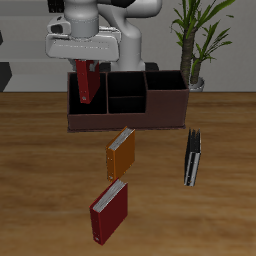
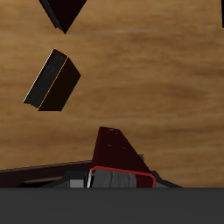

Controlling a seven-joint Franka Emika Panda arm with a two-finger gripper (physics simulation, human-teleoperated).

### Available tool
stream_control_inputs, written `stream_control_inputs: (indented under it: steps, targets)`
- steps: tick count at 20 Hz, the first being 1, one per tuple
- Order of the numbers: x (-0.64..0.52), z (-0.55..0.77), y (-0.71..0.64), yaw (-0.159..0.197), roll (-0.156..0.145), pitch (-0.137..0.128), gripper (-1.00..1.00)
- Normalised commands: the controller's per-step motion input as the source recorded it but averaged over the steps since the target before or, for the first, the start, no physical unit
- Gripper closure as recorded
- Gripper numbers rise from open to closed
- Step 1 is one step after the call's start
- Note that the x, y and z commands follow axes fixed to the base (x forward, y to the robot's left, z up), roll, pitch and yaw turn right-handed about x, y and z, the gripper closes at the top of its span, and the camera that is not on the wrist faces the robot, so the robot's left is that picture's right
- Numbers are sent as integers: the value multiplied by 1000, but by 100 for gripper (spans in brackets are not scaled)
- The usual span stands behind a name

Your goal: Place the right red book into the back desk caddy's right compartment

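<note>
I have the red book (image 1: 88, 82) pinched between the jaws of the gripper (image 1: 84, 62), hanging upright above the caddy's (image 1: 128, 112) end compartment (image 1: 87, 100), the one at nine o'clock from the caddy's middle in the front view. Its lower end looks still above the rim.

My main worry is the book's bottom corner catching the outer end wall or the divider beside it. It hangs with a slight tilt, so a straight descent could wedge it or drag the whole caddy across the bench (image 1: 40, 160). Letting go too high is the other risk: the book could tip and lean out over the rim.

Working across from nine o'clock: the compartment's outer wall sits just beside the book's way down, so there is little room that way. Toward three o'clock the small middle sections follow, then the far end section, both near enough that sideways drift would strike a divider on the way down.

In front of the caddy the orange book (image 1: 121, 152) lies at six o'clock, the second red book (image 1: 109, 211) nearer the front edge, and a dark book (image 1: 193, 158) stands at four o'clock. All are well apart from my path. Straight up is open.
</note>
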Motion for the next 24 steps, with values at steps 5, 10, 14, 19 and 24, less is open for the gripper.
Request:
stream_control_inputs:
  steps: [5, 10, 14, 19, 24]
  targets:
    - [-304, 407, 396, 6, 6, -8, 100]
    - [-230, 148, 334, 42, -12, -1, 100]
    - [-214, 88, 199, 27, -15, 7, 100]
    - [-302, 150, 318, 55, -33, -22, 100]
    - [-296, 144, 373, 87, -4, -17, 100]
